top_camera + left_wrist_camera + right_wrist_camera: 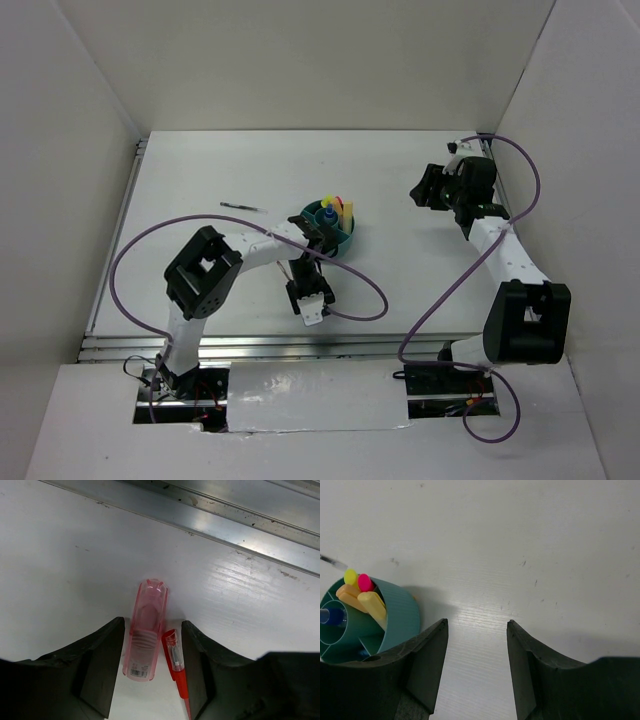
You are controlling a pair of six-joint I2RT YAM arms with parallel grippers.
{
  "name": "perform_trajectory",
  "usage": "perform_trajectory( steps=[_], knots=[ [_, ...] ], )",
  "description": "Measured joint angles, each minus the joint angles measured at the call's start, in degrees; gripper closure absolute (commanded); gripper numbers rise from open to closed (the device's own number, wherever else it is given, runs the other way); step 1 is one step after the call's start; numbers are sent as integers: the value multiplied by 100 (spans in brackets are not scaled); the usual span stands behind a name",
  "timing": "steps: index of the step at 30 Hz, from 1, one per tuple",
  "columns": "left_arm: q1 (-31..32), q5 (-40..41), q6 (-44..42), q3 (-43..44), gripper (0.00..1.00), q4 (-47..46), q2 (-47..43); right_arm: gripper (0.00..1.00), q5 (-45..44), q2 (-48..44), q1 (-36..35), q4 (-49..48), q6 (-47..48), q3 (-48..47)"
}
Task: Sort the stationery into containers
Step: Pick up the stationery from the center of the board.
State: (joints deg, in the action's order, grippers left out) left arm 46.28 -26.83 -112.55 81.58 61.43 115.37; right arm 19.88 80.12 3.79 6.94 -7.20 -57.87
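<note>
Looking from above, finds teal organiser [350,238] mid-table, open tabletop [400,230] rightward. From left wrist, sees left gripper [152,625] spread astride pink marker [146,630] and red pen [176,667], rail [225,525] close beyond. From right wrist, right gripper [476,625] spread, organiser leftward.

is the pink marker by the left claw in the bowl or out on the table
Out: the pink marker lies flat on the table between the left claw's open fingers, beside a red pen.

Overhead; wrists close, seemingly facing downward
</note>
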Motion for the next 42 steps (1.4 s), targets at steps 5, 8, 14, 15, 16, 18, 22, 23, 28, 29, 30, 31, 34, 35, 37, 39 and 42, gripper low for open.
perform_trajectory(
  steps=[5, 8, 14, 15, 16, 18, 22, 23, 28, 29, 30, 31, 34, 35, 37, 39, 42],
  knots=[
    [81, 0, 4, 221, 36, 177, 107, 42, 2, 0, 0, 4, 17, 0],
    [138, 2, 42, 258, 37, 225, 127, 42, 2, 0, 0, 7, 20, 0],
    [264, 22, 310, 243, 39, 219, 127, 43, 4, 0, 0, 9, 20, 0],
    [293, 35, 372, 240, 40, 210, 127, 43, 4, 0, 0, 9, 20, 0],
    [319, 59, 470, 238, 41, 184, 127, 43, 4, 0, 0, 9, 20, 0],
    [380, 114, 634, 236, 41, 111, 127, 43, 4, 0, 0, 9, 20, 2],
    [485, 260, 901, 201, 42, -48, 127, 43, 2, -9, 0, 7, 20, 15],
    [501, 293, 938, 199, 42, -85, 122, 43, 0, -15, 0, 7, 22, 22],
    [625, 564, 1091, 37, 44, -332, -11, 43, -2, -125, 0, 7, 24, 118],
    [649, 612, 1106, 17, 46, -365, -31, 43, -4, -155, 0, 17, 24, 138],
    [678, 675, 1121, -9, 47, -413, -52, 43, -17, -188, 0, 9, 26, 166],
    [702, 723, 1147, -39, 48, -470, -76, 43, -22, -225, 0, 7, 28, 199],
    [743, 813, 1252, -142, 51, -614, -151, 43, -39, -295, 0, 13, 48, 269],
    [750, 833, 1263, -190, 51, -656, -186, 43, -50, -310, 0, 17, 59, 293],
    [754, 861, 1283, -334, 55, -787, -280, 43, -70, -319, 0, 28, 70, 317],
    [754, 883, 1349, -483, 60, -903, -385, 43, -87, -319, 0, 31, 72, 321],
    [754, 883, 1412, -638, 71, -1058, -498, 43, -101, -319, 0, 31, 72, 321]
  ],
)
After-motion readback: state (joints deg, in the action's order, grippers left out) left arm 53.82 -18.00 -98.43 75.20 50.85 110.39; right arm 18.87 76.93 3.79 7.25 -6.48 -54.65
